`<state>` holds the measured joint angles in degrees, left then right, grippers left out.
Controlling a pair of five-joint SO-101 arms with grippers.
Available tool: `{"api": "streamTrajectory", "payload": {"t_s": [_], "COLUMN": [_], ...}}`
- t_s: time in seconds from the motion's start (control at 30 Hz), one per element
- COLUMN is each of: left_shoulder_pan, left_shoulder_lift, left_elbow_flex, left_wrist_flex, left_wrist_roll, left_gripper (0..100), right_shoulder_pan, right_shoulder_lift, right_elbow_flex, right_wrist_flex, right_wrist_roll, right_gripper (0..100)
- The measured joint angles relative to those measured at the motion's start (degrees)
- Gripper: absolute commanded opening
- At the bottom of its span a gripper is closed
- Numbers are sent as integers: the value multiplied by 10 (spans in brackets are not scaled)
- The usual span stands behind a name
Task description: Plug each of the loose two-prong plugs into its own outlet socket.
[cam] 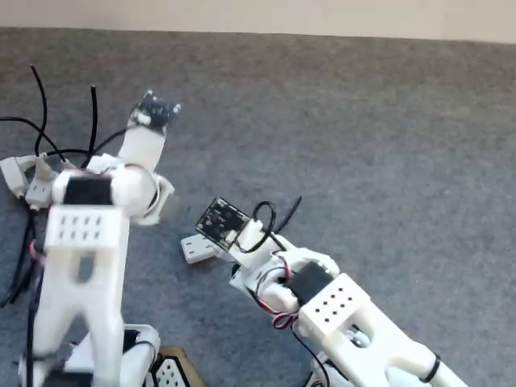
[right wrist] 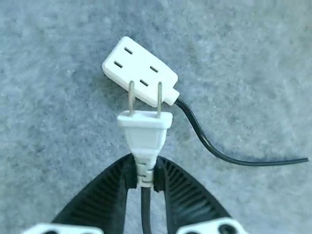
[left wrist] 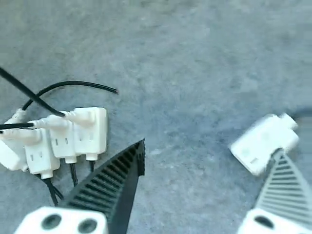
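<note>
Firmly, the white plug (right wrist: 145,129) is clenched by the right tool (right wrist: 145,175), prongs held over the outlet socket (right wrist: 139,68) on the carpet (cam: 363,121). The left tool (left wrist: 209,147) is spread wide, at ten o'clock from it.

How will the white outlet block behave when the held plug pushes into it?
Probably slides or pivots under the plug: the outlet block lies loose on carpet, small, likely light. Its thin black cord looks floppy, offering little anchoring.

Bright, even, diffuse light covers the grey carpet (cam: 387,145). Shadows are soft and short, hugging the outlet block (right wrist: 139,68). The white arm (cam: 85,234) at eight o'clock in the high view glares mildly.
</note>
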<state>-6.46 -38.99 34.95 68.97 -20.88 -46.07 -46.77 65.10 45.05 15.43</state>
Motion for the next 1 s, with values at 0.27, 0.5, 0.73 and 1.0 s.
{"api": "streamTrajectory", "payload": {"t_s": [0.27,0.5,0.73,1.0], "left_shoulder_pan": [38,110,114,117], "left_shoulder_lift": [-163,-210,-256,-276], "left_elbow_flex": [165,278,342,377], "left_wrist_flex": [-47,-120,-123,-160], "left_wrist_roll": [49,120,126,127], "left_gripper": [390,388,386,386], "right_shoulder_pan": [-29,-47,-48,-28], "right_shoulder_lift": [-3,-3,-3,-3], "right_elbow_flex": [47,47,47,-101], "right_wrist_flex": [-33,-33,-26,114], "right_wrist_roll": [-27,-27,-27,-27], "right_gripper": [5,5,5,5]}}
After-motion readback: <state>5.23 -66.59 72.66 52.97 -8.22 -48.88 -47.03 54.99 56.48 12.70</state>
